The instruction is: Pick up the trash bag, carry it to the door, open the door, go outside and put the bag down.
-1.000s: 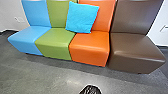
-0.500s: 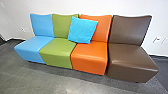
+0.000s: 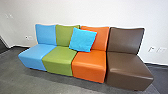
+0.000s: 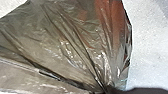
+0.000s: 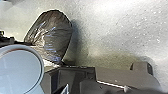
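Dark, shiny and half see-through, the trash bag (image 4: 75,47) looms large in the left wrist view, with something reddish showing through or on its film. Its folds draw together at my left gripper (image 4: 106,91), which is shut on the gathered neck. In the right wrist view the same bag (image 5: 52,35) looks rounded and full, narrowing toward dark robot parts. What lies inside the bag cannot be made out.
A row of joined seats stands against the white wall (image 3: 95,12): blue (image 3: 37,55), green (image 3: 60,60), orange (image 3: 88,65) and brown (image 3: 127,70). A light blue cushion (image 3: 83,40) leans on the backrests. Grey floor (image 3: 32,82) lies before them.
The head camera has moved, so the seats appear lower and somewhat smaller, with more of the wall above them. The cushion keeps its place on the seats.
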